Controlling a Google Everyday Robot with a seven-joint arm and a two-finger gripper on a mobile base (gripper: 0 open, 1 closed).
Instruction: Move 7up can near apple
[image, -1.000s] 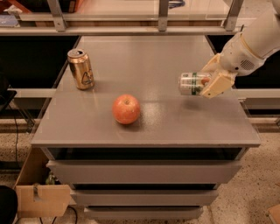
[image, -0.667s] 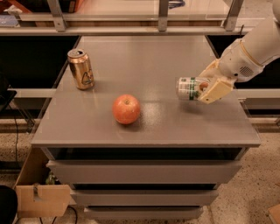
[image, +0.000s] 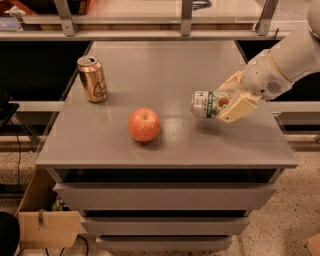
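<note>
we see the gripper (image: 226, 103) at the right side of the table (image: 200, 145), at the end of a white arm (image: 285, 60) that comes in from the upper right. its jaws are spread about as wide as a can is thick and are clamped on the 7up can (image: 206, 104): 1 jaw lies on the can's far side and 1 on its near side. the can is turned on its side between the jaws, its silver end sticking out past the jaw tips to the left, and its green band and red-orange spot show just at the tips. a soft shadow lies on the table right under the jaws. we cannot tell for sure whether the can touches the tabletop.

the apple (image: 144, 124) sits on the table to the left of the jaws and a little nearer the front edge, apart from the can with bare tabletop between them. 1 gold can (image: 92, 78) stands upright well to the left of the jaws and farther back, beyond the apple; we cannot tell what is in it.

below the jaws, under the tabletop, the drawers (image: 165, 196) are shut and their contents are hidden. far down to the left of the jaws a cardboard box (image: 47, 227) stands on the floor; we cannot see inside it.
</note>
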